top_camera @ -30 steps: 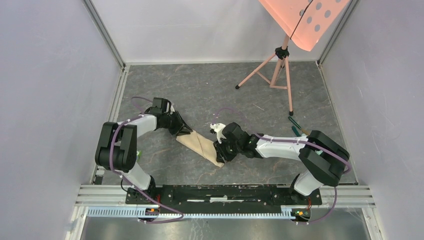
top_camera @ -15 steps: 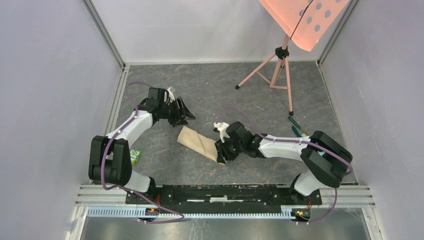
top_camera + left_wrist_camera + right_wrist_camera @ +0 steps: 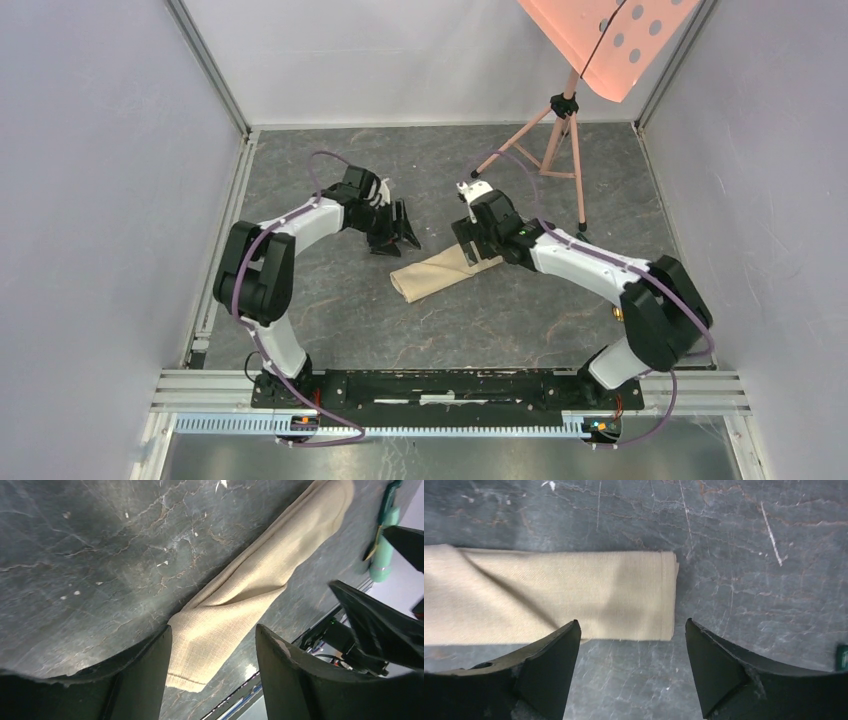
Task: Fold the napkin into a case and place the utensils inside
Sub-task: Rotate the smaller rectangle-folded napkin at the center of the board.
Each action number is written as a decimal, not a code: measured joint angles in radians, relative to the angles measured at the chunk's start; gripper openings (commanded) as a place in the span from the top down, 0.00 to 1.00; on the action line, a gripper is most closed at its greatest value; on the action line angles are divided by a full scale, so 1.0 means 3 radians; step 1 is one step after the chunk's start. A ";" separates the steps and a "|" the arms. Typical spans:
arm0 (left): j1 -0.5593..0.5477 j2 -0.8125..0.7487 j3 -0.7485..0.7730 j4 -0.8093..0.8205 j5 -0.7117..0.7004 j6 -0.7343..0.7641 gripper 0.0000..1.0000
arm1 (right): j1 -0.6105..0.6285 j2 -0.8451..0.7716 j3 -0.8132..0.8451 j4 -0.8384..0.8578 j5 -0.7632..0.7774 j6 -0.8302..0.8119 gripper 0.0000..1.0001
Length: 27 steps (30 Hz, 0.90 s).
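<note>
My left pincer [image 3: 400, 230] hung released in the middle of the overhead frame. Its fingers were spread and grasped nothing, just up-frame of the folded napkin [image 3: 435, 274]. My right pincer [image 3: 468, 246] was released too, jaws wide, poised over the cloth's right end. I could not tell from above whether it touched the fabric.

The napkin lay on the dark marbled table [image 3: 330, 320] as a long narrow beige case. It slanted from lower left up toward the right, between my two pincers.

Through my left wrist camera the case [image 3: 260, 575] ran from the bottom centre up to the upper right corner. Its near hemmed end showed in the gap of my left pincer [image 3: 214, 630], with both fingers clear of it. A mint-green cylinder [image 3: 385, 550] lay at the right edge, beyond the cloth's far end.

Through my right wrist camera the case [image 3: 549, 597] stretched in from the left edge. Its squared hem ended just ahead of the open gap of my right pincer [image 3: 631, 625].

A pink tripod [image 3: 560, 135] stood at the upper right of the overhead view.
</note>
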 measured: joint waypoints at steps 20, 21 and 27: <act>-0.1509 0.0252 -0.1008 0.2211 0.0238 -0.1687 0.36 | -0.1639 -0.0965 -0.1550 0.0590 -0.1415 0.0837 0.23; -0.1663 0.0264 -0.1034 0.2354 0.0206 -0.1818 0.35 | -0.1654 -0.0989 -0.1513 0.0497 -0.1361 0.0776 0.22; -0.2238 0.0149 -0.1170 0.2715 -0.0067 -0.2223 0.35 | -0.1656 -0.1219 -0.1334 0.0132 -0.1475 0.0436 0.31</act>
